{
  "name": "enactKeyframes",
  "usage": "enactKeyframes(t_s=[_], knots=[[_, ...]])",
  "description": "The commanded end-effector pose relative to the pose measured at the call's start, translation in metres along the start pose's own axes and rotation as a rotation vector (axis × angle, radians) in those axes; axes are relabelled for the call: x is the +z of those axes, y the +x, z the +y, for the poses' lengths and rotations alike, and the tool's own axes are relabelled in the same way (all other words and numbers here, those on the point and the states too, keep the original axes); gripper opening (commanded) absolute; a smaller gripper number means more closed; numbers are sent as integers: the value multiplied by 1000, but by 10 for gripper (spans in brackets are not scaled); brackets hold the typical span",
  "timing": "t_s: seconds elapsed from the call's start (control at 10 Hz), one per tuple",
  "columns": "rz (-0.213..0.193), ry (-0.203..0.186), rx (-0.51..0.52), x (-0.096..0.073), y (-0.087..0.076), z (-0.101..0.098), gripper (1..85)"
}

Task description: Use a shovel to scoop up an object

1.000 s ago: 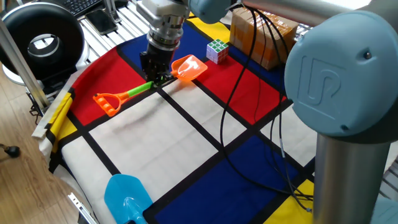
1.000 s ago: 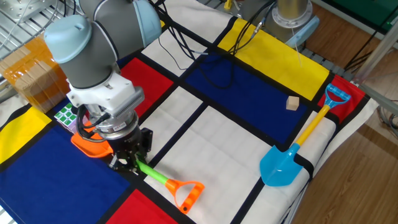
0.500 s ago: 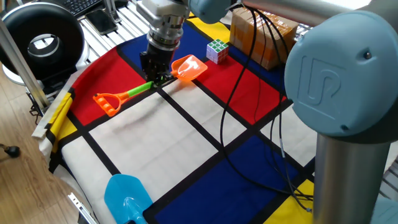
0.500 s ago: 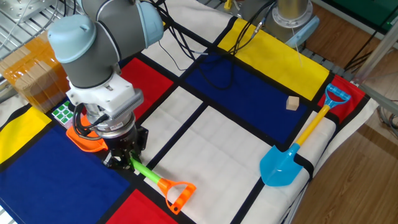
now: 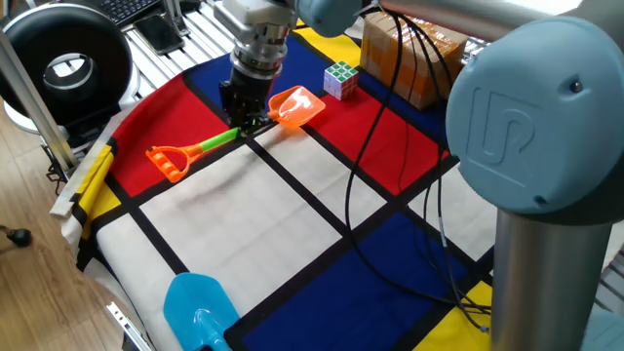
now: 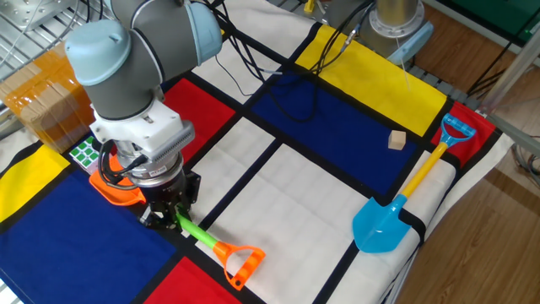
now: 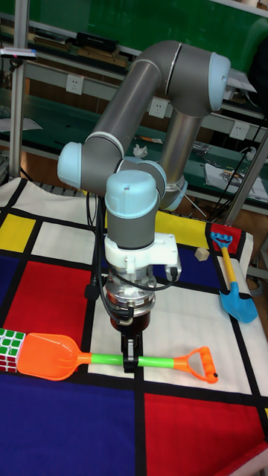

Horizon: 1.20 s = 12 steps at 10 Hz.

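My UR5 arm (image 7: 149, 97): silver-grey tubes, light-blue joint caps, one embossed UR logo, white wrist flange, black cables looped beside it, small black two-finger gripper (image 7: 130, 358).

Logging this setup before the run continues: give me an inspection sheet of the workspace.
Surface: tablecloth in red, blue, yellow and white blocks.
Job's things: orange shovel held off the cloth, blade tip at the puzzle cube.
Clutter: blue shovel, small tan block, cardboard box.
Gripper: shut on the shovel's green shaft.
Cables: black cable trails across the cloth.
Surroundings: shelving and wall sockets behind.
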State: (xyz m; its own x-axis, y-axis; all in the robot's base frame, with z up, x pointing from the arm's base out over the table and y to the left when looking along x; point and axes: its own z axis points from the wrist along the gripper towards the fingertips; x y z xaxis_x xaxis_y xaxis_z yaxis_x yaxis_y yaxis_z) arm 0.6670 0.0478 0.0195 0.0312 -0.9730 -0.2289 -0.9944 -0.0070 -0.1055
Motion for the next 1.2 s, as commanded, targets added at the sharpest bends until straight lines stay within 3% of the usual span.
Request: enactKeyframes(t_s=[0.0,0.5,1.1], knots=[[-8,-4,-2,-2,-1,1,10],[-32,-3,-1,-2,-6,0,10],[-35,-5,-49,-5,26,9,10]])
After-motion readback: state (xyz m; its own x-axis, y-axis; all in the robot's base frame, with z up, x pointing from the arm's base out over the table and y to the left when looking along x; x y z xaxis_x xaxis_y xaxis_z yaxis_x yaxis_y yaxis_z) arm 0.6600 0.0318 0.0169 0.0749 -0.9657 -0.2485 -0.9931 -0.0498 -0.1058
